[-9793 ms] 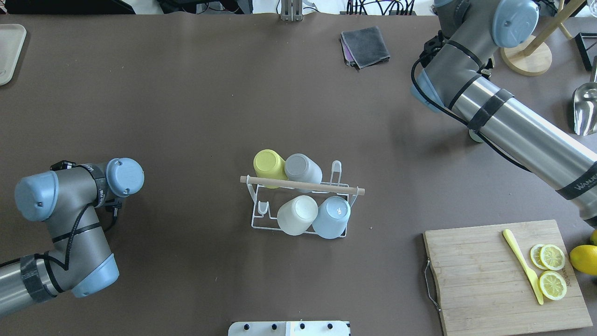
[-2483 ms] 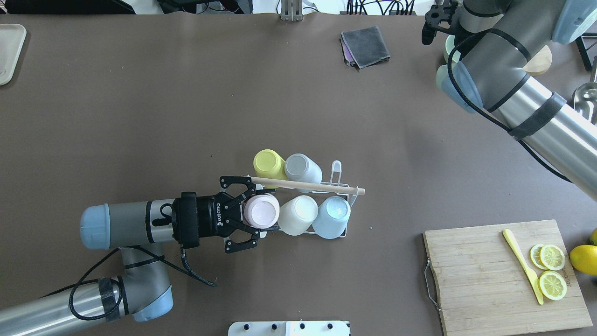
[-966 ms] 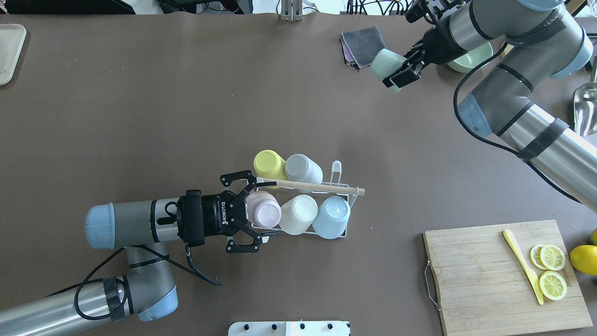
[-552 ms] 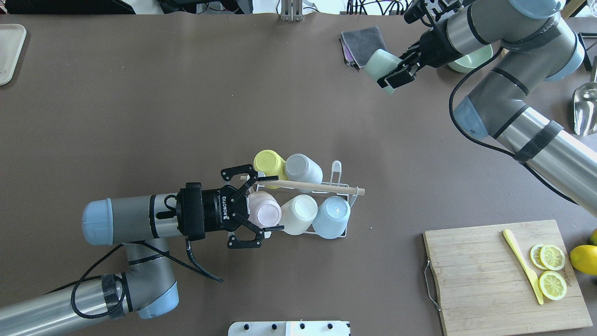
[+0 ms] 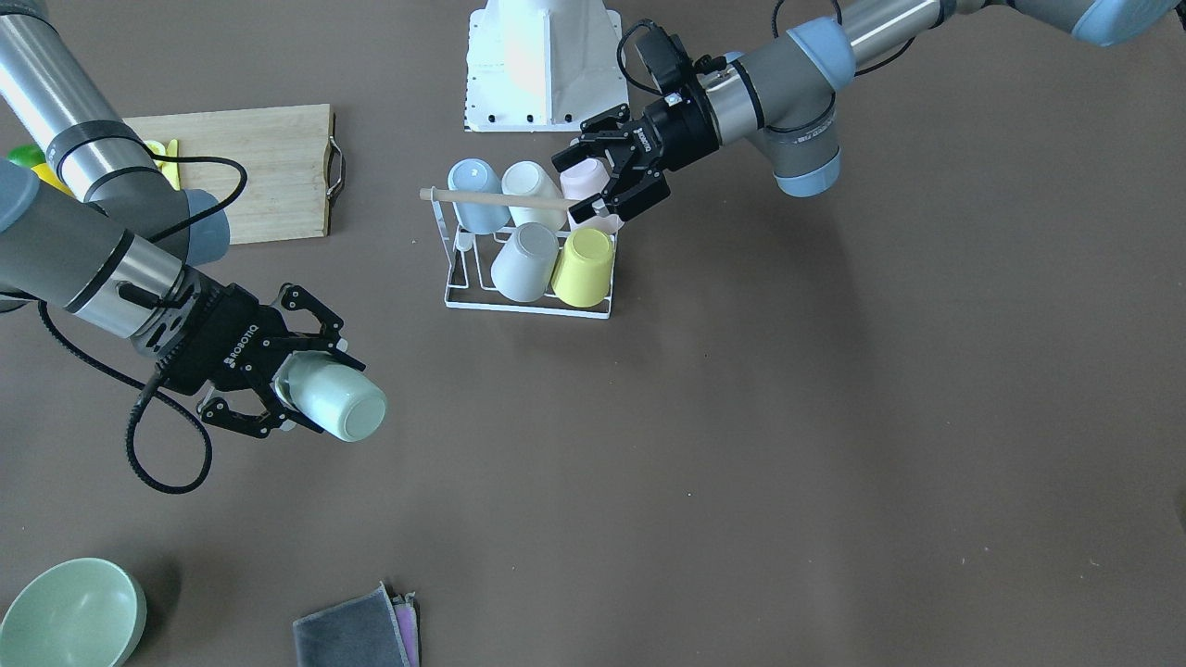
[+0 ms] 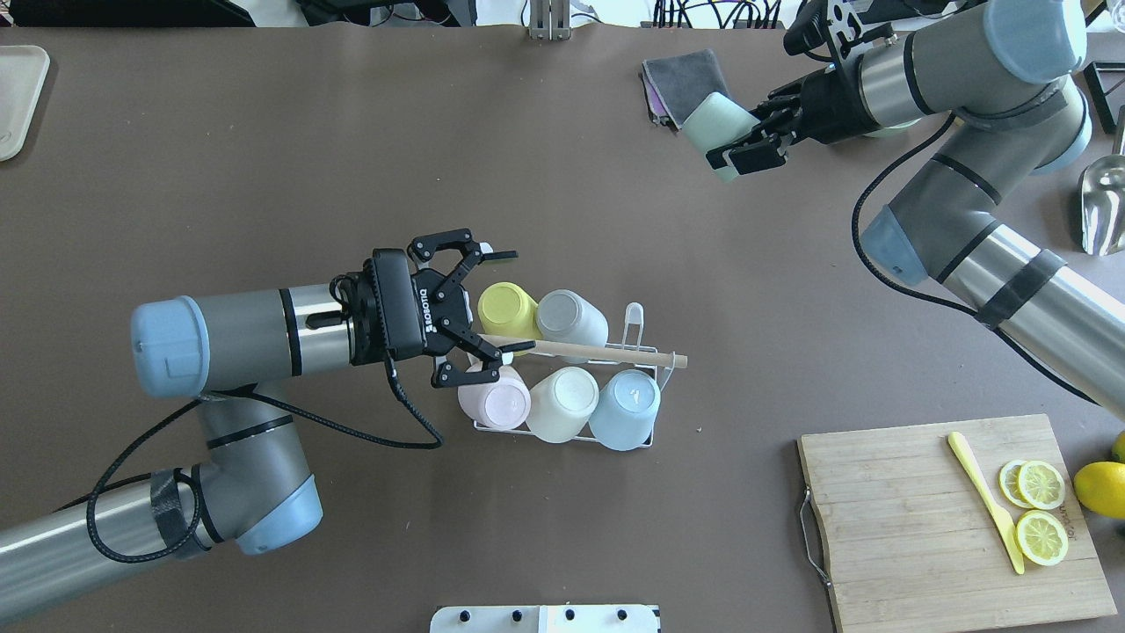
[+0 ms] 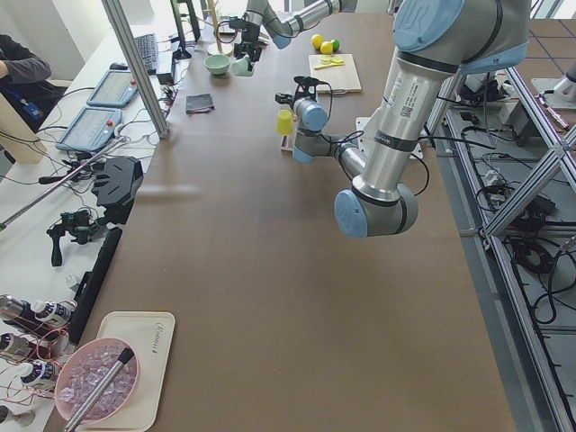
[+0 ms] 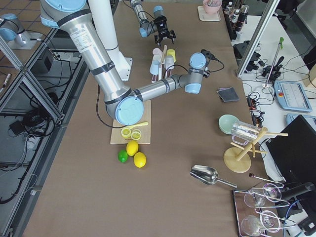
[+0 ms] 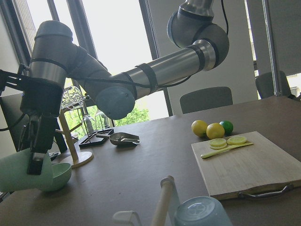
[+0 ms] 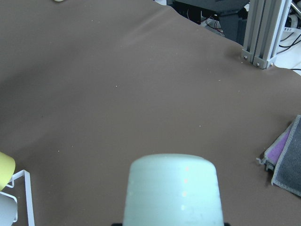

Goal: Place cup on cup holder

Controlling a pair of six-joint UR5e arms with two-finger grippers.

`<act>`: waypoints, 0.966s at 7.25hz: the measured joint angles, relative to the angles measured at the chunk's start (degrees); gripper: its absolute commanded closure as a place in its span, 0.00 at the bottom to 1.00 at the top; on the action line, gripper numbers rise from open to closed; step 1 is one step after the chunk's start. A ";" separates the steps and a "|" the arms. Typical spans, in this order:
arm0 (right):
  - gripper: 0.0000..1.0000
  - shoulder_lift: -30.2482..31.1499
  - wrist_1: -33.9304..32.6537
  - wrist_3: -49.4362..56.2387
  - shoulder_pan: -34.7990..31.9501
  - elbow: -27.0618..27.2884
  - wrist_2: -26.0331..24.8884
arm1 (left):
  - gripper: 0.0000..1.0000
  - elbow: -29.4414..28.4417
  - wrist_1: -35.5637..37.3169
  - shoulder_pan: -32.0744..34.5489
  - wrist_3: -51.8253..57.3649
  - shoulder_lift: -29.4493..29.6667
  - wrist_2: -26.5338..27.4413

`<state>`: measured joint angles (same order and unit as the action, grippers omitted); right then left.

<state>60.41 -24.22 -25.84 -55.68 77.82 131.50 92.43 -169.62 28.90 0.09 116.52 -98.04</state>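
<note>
The cup holder, a white wire rack (image 6: 635,318) with a wooden rod (image 6: 598,352), stands mid-table and also shows in the front view (image 5: 528,310). It carries a yellow cup (image 6: 501,308), a grey cup (image 6: 569,315), a pink cup (image 6: 494,402), a cream cup (image 6: 561,404) and a blue cup (image 6: 626,409), all upside down. My left gripper (image 6: 517,301) is open and empty, raised over the rack's left end (image 5: 567,190). My right gripper (image 6: 729,136) is shut on a mint green cup (image 6: 707,123) held in the air at the far right (image 5: 347,412).
A wooden cutting board (image 6: 914,527) with lemon slices (image 6: 1041,510) and a yellow knife (image 6: 984,501) lies front right. A folded grey cloth (image 6: 681,79) lies at the back. A green bowl (image 5: 69,611) and a metal scoop (image 6: 1103,207) sit far right.
My left gripper has left the pink cup on the rack and moved up and back over the yellow cup. My right gripper carried the mint cup in from the far right.
</note>
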 measured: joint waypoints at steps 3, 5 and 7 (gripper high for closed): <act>0.73 1.85 15.18 -6.23 4.92 0.04 -7.91 | 0.01 6.12 25.06 6.42 -1.15 -0.39 -0.03; 0.73 2.81 22.00 -7.65 10.04 0.33 -14.71 | 0.01 8.06 41.35 10.11 -1.45 -0.56 0.13; 0.73 3.47 27.84 -8.73 12.34 0.81 -18.48 | 0.01 8.43 59.98 12.89 -1.44 -0.85 0.36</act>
<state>63.87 3.61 -34.57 -43.35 78.63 113.01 100.86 -109.64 41.78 -1.35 115.66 -97.68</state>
